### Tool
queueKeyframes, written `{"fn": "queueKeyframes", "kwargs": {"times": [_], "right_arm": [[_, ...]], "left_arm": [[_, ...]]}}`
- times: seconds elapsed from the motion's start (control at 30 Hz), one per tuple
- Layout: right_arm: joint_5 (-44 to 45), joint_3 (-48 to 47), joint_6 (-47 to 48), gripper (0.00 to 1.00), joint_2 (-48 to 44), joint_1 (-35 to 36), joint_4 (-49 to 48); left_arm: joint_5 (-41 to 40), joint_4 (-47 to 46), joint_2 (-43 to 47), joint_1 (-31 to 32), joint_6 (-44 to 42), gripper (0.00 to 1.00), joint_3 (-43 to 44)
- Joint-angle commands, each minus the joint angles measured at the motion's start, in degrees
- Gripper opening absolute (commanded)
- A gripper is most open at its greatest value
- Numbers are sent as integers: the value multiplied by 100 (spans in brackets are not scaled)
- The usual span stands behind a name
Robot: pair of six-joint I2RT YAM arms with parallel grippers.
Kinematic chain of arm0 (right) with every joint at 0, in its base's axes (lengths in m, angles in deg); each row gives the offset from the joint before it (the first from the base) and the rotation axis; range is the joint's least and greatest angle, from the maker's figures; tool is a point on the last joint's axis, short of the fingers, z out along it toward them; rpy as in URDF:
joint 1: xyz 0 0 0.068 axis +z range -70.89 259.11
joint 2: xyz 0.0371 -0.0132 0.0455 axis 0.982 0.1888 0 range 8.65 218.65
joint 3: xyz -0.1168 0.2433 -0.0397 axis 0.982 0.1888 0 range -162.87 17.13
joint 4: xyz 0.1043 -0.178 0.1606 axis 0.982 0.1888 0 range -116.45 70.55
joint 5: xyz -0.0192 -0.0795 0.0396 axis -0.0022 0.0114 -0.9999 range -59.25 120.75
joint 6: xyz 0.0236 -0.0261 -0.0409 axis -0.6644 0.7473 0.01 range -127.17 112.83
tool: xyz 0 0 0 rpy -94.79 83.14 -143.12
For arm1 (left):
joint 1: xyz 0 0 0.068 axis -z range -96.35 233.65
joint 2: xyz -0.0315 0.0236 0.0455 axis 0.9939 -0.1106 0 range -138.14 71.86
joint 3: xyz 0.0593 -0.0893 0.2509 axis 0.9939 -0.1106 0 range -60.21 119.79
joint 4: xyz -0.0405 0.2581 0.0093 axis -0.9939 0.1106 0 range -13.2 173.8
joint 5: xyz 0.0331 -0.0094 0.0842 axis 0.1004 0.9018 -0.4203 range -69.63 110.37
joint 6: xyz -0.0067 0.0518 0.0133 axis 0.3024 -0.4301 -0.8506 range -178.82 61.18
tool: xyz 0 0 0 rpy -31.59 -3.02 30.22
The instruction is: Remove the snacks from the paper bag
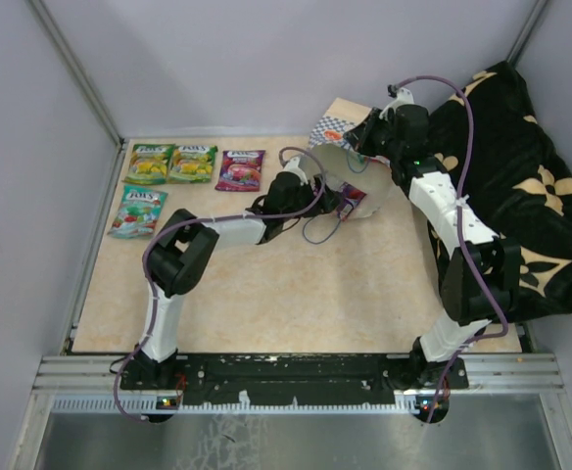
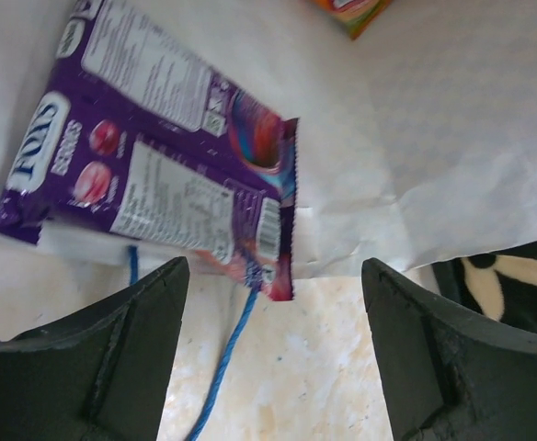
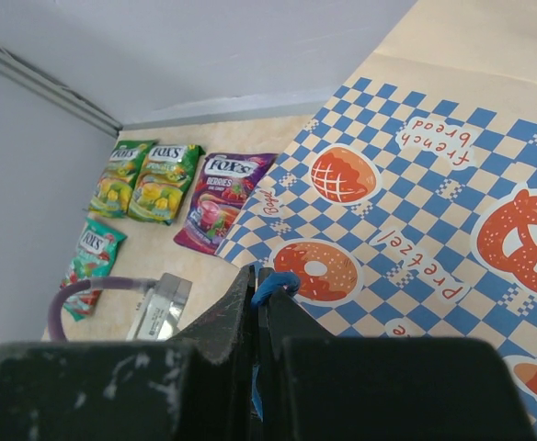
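Observation:
The paper bag lies on its side at the back of the table, mouth toward the left arm. My right gripper is shut on its blue cord handle and holds it up; the checkered band fills the right of that view. My left gripper is open and empty just in front of the mouth. A purple FOX'S pouch lies at the mouth, its corner over the table, just beyond the fingertips. An orange-red pouch corner shows deeper inside. Two green-yellow pouches, a purple one and a teal one lie on the table's left.
A black cloth with tan flowers covers the right side, behind the right arm. A loose blue cord runs over the table between the left fingers. Walls close the back and left.

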Motion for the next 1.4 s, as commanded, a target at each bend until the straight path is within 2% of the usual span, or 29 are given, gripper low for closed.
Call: {"fn": "queueKeyframes", "kwargs": {"times": [0.0, 0.13, 0.23, 0.33, 0.47, 0.63, 0.77, 0.93, 1.17, 1.37], "right_arm": [[31, -22, 39, 0, -282, -54, -282], [-27, -7, 17, 0, -245, -52, -306], [-30, 13, 23, 0, -259, -53, -292], [29, 18, 70, 0, -299, -55, -265], [67, 26, 99, 0, -331, -62, -245], [25, 42, 71, 0, -283, -62, -299], [22, 51, 72, 0, -265, -61, -296], [1, 58, 38, 0, -252, -61, -341], [33, 33, 78, 0, -267, -61, -298], [22, 37, 60, 0, -224, -61, -342]], "left_arm": [[-221, 439, 106, 25, -63, 80, -25], [-207, 586, -186, 25, -43, 76, 379], [-190, 802, -473, 25, -89, 68, 848], [-126, 1063, -728, 25, -143, 64, 1203], [-151, 1259, -751, 25, -222, 65, 1170], [-409, 1219, -297, 26, -363, 75, 739], [-644, 1448, -12, 25, -582, 78, 633], [-746, 1584, 2, 25, -682, 78, 631], [-551, 1669, -404, 25, -603, 71, 992], [-582, 1744, -622, 28, -613, 70, 1164]]}}
